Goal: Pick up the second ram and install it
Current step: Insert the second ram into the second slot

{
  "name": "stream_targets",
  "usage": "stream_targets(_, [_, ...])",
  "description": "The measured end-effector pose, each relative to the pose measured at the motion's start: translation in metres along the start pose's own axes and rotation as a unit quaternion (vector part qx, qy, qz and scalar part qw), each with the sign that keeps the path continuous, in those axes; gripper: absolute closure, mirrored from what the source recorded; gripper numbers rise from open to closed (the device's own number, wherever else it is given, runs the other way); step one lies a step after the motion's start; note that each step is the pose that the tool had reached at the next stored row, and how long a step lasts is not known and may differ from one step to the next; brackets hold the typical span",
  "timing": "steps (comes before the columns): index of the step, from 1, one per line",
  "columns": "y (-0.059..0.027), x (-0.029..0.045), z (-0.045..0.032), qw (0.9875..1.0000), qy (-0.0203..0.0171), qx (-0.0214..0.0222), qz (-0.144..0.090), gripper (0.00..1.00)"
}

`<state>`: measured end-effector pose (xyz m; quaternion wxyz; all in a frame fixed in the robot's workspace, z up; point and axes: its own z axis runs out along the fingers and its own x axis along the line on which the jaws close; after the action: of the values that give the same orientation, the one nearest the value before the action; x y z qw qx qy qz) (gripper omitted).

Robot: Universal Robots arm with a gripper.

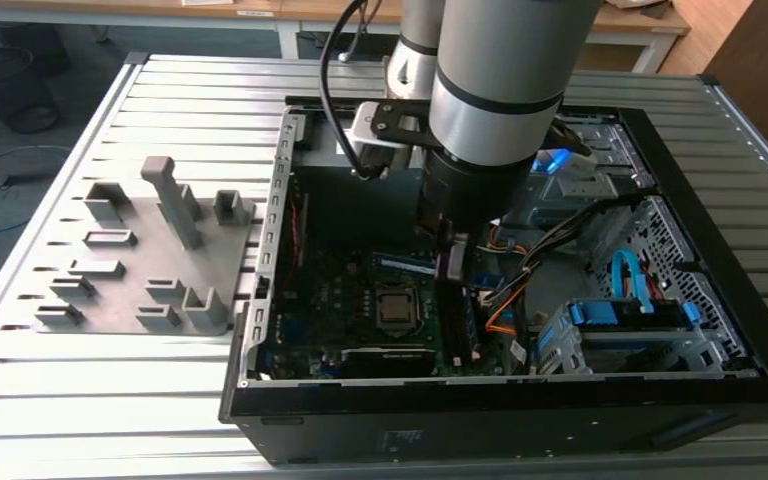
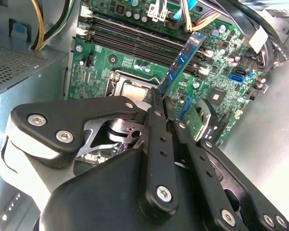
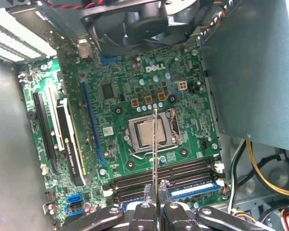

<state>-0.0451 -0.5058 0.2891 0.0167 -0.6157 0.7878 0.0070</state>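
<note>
My gripper (image 1: 454,262) is down inside the open computer case (image 1: 704,200), above the green motherboard (image 3: 115,96). Its black fingers (image 2: 156,144) are shut on the second ram (image 2: 183,57), a thin blue-green stick with black chips that juts out from the fingertips. In the first wrist view the second ram (image 3: 155,144) appears edge-on, a thin line crossing over the processor socket (image 3: 147,134). The stick hangs above the board, tilted, a little away from the long black memory slots (image 3: 168,173). One slot near the fingers (image 3: 147,211) holds a blue strip with a white label (image 3: 192,190).
A grey plate with holder blocks (image 1: 144,270) lies on the slatted table at the exterior view's left. Inside the case are a fan (image 3: 135,19), a grey power supply box (image 3: 255,72), an expansion card (image 3: 67,139), cable bundles (image 2: 221,14) and a blue drive cage (image 1: 624,315).
</note>
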Motion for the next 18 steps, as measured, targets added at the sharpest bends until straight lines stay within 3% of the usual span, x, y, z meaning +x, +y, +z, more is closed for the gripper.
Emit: stream_targets(18, [0.0000,0.0000,0.0004,0.9981,0.0006,0.0022,0.062,0.86])
